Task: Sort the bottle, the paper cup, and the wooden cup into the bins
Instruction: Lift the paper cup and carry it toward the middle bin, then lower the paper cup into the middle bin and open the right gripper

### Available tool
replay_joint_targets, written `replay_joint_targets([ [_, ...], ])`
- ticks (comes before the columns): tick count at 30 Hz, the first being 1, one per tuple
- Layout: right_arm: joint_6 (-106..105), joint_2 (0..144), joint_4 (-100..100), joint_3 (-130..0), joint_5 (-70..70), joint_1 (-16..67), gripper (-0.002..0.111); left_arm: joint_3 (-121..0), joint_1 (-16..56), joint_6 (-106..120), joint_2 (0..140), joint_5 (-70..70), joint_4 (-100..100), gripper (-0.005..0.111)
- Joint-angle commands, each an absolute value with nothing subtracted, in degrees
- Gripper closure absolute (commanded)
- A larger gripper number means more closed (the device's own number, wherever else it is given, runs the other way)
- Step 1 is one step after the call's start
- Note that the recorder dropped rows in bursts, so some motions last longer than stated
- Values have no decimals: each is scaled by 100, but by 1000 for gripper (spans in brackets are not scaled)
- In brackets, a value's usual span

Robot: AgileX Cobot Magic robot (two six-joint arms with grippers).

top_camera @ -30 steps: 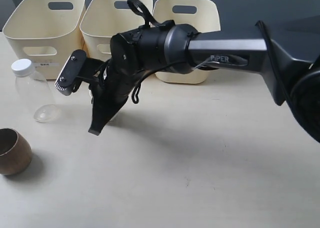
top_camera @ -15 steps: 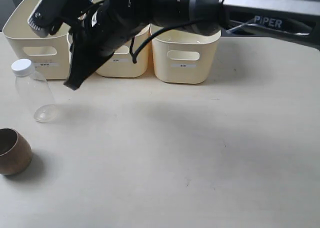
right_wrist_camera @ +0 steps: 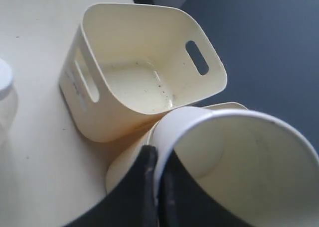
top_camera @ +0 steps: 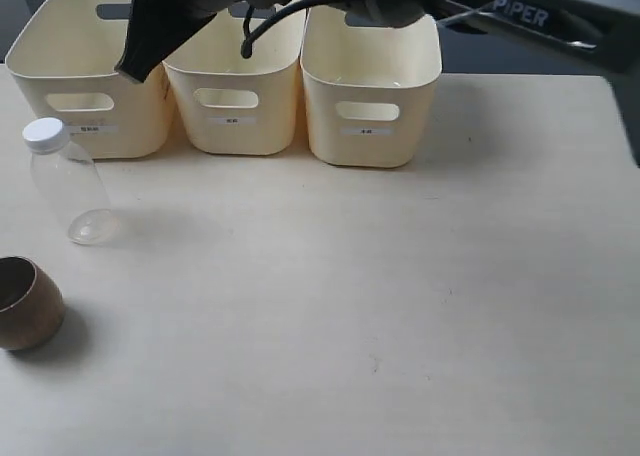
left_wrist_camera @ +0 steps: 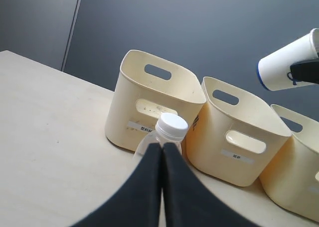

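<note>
The clear bottle (top_camera: 70, 188) with its white cap stands at the table's left edge, in front of the left bin (top_camera: 60, 76). Near the front left corner sits the brown wooden cup (top_camera: 27, 303). My right gripper (top_camera: 132, 64) hangs high over the left and middle bins (top_camera: 235, 126); it is shut on the rim of the white paper cup (right_wrist_camera: 239, 157), which also shows in the left wrist view (left_wrist_camera: 289, 66). The cup is hidden in the exterior view. My left gripper (left_wrist_camera: 162, 148) is shut and empty, low over the table just short of the bottle (left_wrist_camera: 171, 128).
The third bin (top_camera: 370, 126) stands to the right of the other two along the table's back edge. The right arm (top_camera: 520, 16) spans the top of the exterior view. Bare tabletop (top_camera: 380, 306) fills the middle and right.
The right arm has risen from low over the table and swung back and left, up over the left and middle bins, still holding the paper cup. Bottle and wooden cup have not moved.
</note>
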State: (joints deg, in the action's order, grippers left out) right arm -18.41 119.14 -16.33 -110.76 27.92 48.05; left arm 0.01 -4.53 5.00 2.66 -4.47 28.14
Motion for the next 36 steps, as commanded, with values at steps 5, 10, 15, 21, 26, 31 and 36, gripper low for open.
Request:
replay_joint_targets([
  [5,-1063,12773,-2023,-12155,3143,4439,109,0,-413,520,242,-447,2756,107],
  [10,-711,12949,-2053,-12380,3153,4331,109,0,-413,520,242,-447,2756,107],
  [15,-612,13115,-2255,-12380,3042,4287,109,0,-413,520,242,-447,2756,107],
  [21,-358,13287,-2310,-12380,2983,4155,109,0,-413,520,242,-458,2754,107],
  [26,-188,13324,-2416,-12380,2966,4114,109,0,-413,520,242,-481,2754,107],
  [31,-178,13347,-2483,-12380,3000,4114,109,0,-413,520,242,-481,2754,107],
  [36,-178,13346,-2508,-12380,2988,4114,97,0,-413,520,242,-481,2754,107],
])
